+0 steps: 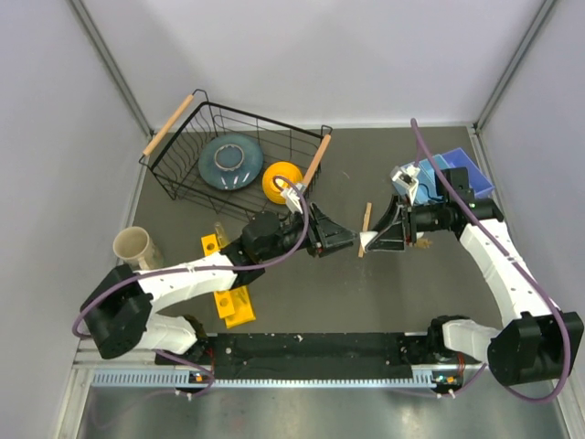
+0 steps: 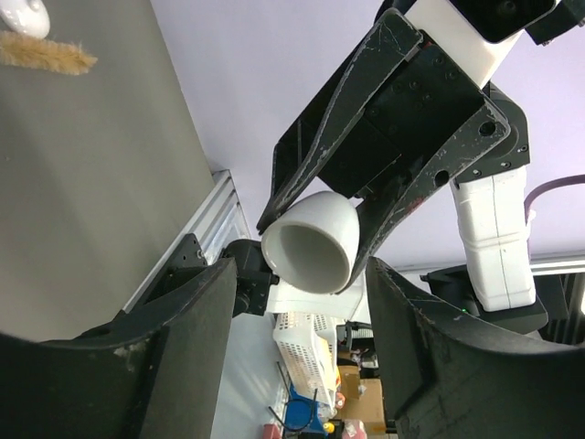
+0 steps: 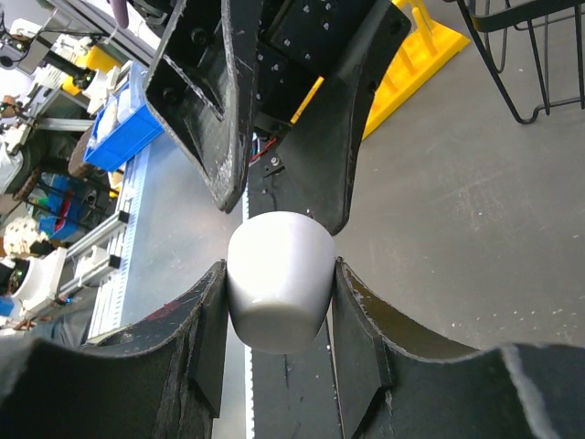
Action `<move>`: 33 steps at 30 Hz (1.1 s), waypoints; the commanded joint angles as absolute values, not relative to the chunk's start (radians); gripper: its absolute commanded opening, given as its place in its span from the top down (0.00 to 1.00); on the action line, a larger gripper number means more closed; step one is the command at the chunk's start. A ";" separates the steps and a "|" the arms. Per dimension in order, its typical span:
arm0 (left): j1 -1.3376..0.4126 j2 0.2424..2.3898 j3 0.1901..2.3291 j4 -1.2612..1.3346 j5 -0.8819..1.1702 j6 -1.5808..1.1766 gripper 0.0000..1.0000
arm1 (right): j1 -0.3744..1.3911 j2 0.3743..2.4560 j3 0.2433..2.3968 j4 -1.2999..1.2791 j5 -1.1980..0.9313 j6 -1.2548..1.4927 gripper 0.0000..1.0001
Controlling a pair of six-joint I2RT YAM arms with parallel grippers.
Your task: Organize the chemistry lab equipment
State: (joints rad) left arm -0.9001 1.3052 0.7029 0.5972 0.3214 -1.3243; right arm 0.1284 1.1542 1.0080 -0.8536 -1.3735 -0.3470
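Passing the cup [image 3: 279, 279] from one arm to the other seems to be the step in hand. The right gripper [image 1: 372, 240] holds this small white cup, one finger on each side of its wall, in the air a little toward 3 o'clock from the middle of the table [image 1: 302, 274]. The left gripper [image 1: 351, 240] comes to it from 9 o'clock, and the two grippers stand nose to nose.

In the left wrist view the cup shows its open mouth, and the left fingers [image 2: 196, 347] stand apart on both sides of it with a gap to the cup. So I judge this gripper as open and holding nothing. Whether one fingertip already touches the cup I cannot tell.

The next move, I think, asks the left jaws to close on the free end of the cup, and only after that the right jaws can let go. If they release too early, the smooth round cup may slip and drop.

Both arms are stretched high and nearly level over the table, with the wrists turned toward each other.

The stick [image 1: 366, 229] lies on the table just at 12 o'clock of the cup. A brush [image 2: 50, 55] and a second white piece [image 2: 23, 14] lie close together on the table. The blue bin [image 1: 457, 174] is at 2 o'clock.
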 commanded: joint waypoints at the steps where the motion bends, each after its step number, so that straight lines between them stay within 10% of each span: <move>1: -0.923 1.333 0.762 0.730 0.328 -1.350 0.41 | 0.147 1.121 1.005 -0.821 -1.419 -0.361 0.72; 17: -0.965 1.434 0.793 0.841 0.362 -1.391 0.59 | 0.181 1.109 0.977 -0.795 -1.364 -0.351 0.72; 25: -0.969 1.439 0.776 0.890 0.380 -1.388 1.00 | 0.187 1.097 0.957 -0.779 -1.339 -0.350 0.70; 33: -0.966 1.304 0.844 0.414 0.396 -1.008 1.00 | 0.186 1.029 0.948 -0.808 -1.244 -0.412 0.23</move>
State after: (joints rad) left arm -0.9577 1.4120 0.7620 0.6838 0.3676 -1.3128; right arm 0.1761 1.0916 0.9543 -0.7979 -1.2819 -0.3565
